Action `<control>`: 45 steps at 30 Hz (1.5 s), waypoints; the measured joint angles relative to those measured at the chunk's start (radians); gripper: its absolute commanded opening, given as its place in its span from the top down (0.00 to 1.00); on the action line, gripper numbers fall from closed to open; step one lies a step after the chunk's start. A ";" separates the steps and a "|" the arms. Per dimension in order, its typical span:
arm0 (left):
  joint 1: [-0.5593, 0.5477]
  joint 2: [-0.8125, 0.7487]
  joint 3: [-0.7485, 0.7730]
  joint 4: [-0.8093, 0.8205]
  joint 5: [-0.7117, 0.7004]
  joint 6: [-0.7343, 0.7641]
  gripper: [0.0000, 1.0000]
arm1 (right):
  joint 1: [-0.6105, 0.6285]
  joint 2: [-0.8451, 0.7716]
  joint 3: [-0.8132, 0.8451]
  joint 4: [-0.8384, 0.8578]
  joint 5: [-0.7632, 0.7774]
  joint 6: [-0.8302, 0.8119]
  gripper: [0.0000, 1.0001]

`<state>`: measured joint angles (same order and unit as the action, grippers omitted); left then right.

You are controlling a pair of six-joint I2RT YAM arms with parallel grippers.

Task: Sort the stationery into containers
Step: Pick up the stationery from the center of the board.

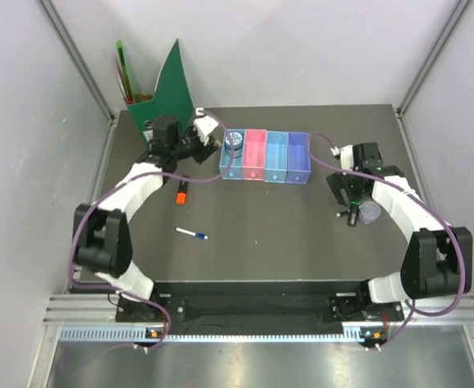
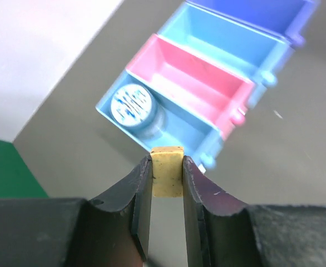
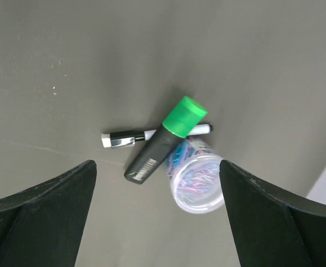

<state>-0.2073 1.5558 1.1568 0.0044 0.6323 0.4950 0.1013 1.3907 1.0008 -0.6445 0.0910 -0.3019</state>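
Four trays stand in a row: blue (image 1: 231,166), pink (image 1: 255,153), light blue (image 1: 277,158), purple (image 1: 298,158). A round bluish disc (image 1: 235,140) lies in the blue tray (image 2: 177,130); it also shows in the left wrist view (image 2: 132,104). My left gripper (image 1: 211,133) is shut on a small yellowish block (image 2: 167,171) just beside the blue tray. My right gripper (image 1: 352,194) is open above a black green-capped marker (image 3: 163,142), a black-and-white pen (image 3: 124,138) under it, and a clear tub of paper clips (image 3: 195,178). An orange-and-black highlighter (image 1: 182,192) and a white pen with blue cap (image 1: 192,234) lie on the table.
A tall green file holder (image 1: 152,113) with coloured sheets stands at the back left, just behind my left arm. Purple cables run along both arms. Grey walls close in the table on three sides.
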 measured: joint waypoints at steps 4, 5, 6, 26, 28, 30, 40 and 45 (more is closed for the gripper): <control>-0.042 0.147 0.109 0.076 -0.079 -0.065 1.00 | -0.010 0.025 -0.020 0.015 -0.017 -0.001 0.09; -0.048 0.170 0.128 0.087 -0.095 -0.074 1.00 | -0.022 0.028 -0.020 0.018 -0.020 -0.002 0.09; -0.057 0.193 0.146 0.095 -0.111 -0.080 1.00 | -0.035 0.029 -0.020 0.019 -0.021 -0.002 0.09; -0.136 0.338 0.251 0.146 -0.205 -0.124 1.00 | -0.206 -0.010 -0.078 0.017 -0.045 -0.020 0.12; -0.136 0.338 0.233 0.144 -0.203 -0.121 1.00 | -0.213 -0.012 -0.096 0.016 -0.048 -0.020 0.12; -0.137 0.338 0.214 0.140 -0.203 -0.115 1.00 | -0.222 -0.019 -0.117 0.015 -0.049 -0.021 0.13; -0.145 0.338 0.195 0.129 -0.203 -0.099 1.00 | -0.252 -0.028 -0.143 0.043 -0.061 -0.037 0.21; -0.147 0.338 0.195 0.128 -0.203 -0.093 1.00 | -0.255 -0.008 -0.143 0.063 -0.086 -0.038 0.34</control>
<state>-0.3546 1.8938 1.3514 0.1326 0.4290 0.4019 -0.1539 1.3823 0.8577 -0.5816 0.0051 -0.3397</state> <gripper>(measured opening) 0.296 0.721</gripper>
